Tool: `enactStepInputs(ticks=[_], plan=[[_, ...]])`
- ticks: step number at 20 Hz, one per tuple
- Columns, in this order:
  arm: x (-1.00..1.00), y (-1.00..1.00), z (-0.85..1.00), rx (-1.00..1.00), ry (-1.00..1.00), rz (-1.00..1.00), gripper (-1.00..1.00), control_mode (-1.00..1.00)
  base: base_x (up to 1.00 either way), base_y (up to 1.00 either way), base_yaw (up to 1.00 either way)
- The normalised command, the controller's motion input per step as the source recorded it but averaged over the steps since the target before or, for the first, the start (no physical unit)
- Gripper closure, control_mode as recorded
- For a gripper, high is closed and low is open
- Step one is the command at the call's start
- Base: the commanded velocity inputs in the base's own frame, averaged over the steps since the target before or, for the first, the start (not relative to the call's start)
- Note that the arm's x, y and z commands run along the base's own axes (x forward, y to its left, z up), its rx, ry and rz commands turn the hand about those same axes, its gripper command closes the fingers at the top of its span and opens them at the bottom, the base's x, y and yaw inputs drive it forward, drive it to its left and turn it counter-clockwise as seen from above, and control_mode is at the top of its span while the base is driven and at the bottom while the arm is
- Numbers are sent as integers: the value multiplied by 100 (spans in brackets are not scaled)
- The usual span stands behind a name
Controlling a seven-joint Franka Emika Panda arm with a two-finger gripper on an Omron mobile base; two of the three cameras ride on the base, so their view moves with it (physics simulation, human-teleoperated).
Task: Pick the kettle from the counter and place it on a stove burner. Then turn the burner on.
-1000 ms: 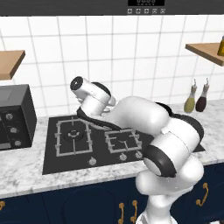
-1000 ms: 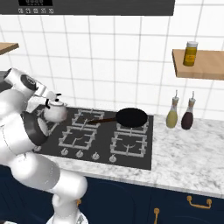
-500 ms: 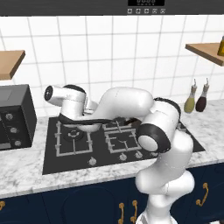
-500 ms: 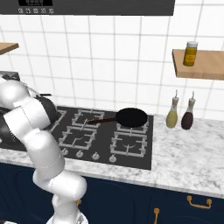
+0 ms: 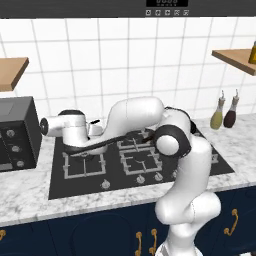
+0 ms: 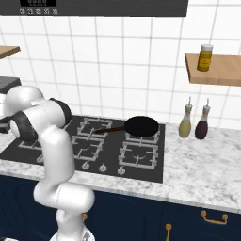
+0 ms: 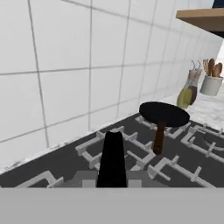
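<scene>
The white marble counter (image 6: 197,164) carried a black cooktop (image 6: 146,164), with two bottles (image 6: 185,126) standing on it to the right and a dark oven (image 5: 15,135) at its left end.

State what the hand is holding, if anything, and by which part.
Cannot be told for sure: the kettle sits right by the hand, but the grip itself is hidden.

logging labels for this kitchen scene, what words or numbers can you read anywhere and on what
No text can be read.
Display panel on the dark unit above the stove: light marks, too blurred to read.
Same panel in the right base view: still illegible.
Yellow jar on the shelf: no legible label.
Microwave: knobs, no readable marks.
</scene>
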Motion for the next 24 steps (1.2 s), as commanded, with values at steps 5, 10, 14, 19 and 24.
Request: enactStepInputs(ticks=[5, 10, 14, 19, 24], plan=[[31, 52, -13, -6, -22, -1, 100, -100, 0, 0, 0], [30, 34, -16, -6, -9, -2, 100, -100, 0, 0, 0], [25, 21, -30, -6, 0, -1, 100, -100, 0, 0, 0], [22, 13, -42, -5, 0, 0, 100, -100, 0, 0, 0], [18, 0, -45, -8, 0, 0, 100, -100, 0, 0, 0]])
